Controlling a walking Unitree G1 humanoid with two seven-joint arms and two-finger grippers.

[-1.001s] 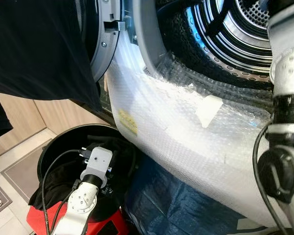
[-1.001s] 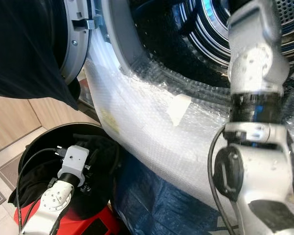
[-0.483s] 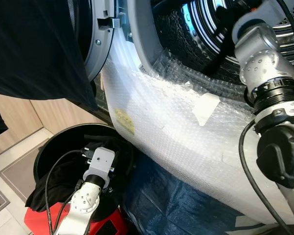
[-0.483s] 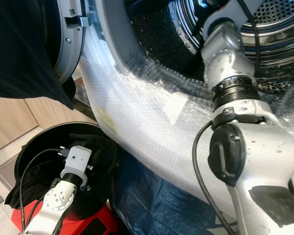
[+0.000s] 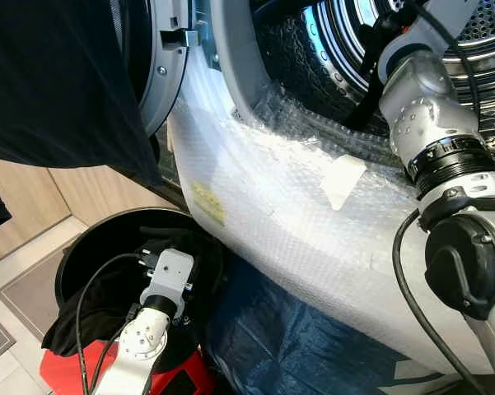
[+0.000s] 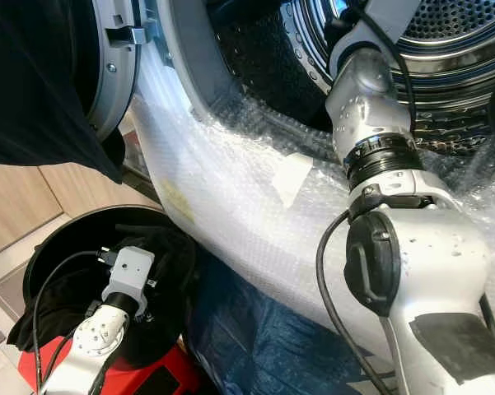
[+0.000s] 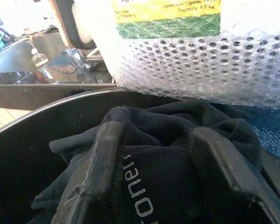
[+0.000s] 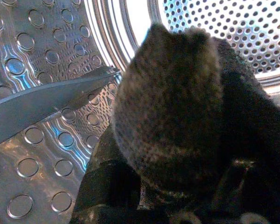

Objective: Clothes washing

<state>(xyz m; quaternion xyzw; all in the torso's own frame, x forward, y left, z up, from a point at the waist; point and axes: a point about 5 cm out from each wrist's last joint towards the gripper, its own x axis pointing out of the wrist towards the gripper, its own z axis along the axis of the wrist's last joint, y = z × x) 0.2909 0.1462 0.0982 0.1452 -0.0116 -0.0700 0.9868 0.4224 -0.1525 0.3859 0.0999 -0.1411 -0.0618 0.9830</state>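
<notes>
Nearest the robot, low on its left, the left gripper reaches down into the black laundry basket, its two fingers spread apart and pressed into the dark clothes heaped there; the cloth bulges up between the fingers, but they have not closed on it, so I judge this gripper open and poised over its next load. The basket stands on the floor against the foot of the clothes dryer, just under the bubble wrap that covers the machine's front and door sill, with a blue sheet lying beside it. Farther off and higher, the right arm stretches up over the wrapped sill and into the steel drum. Its right gripper sits well inside, closed around a dark fuzzy garment that bunches up ahead of the fingers, with the drum's dimpled wall and a grey paddle beside it and the perforated back wall beyond. The relation that matters is this: the held garment is already past the door opening and above the drum's floor, so letting it go should need only a release and a pull straight back out along the arm's line. The opening is wide but the sill wrap is loose, and a wrist or cable could snag it. The round door stands open to the left, with dark fabric hanging near it.
</notes>
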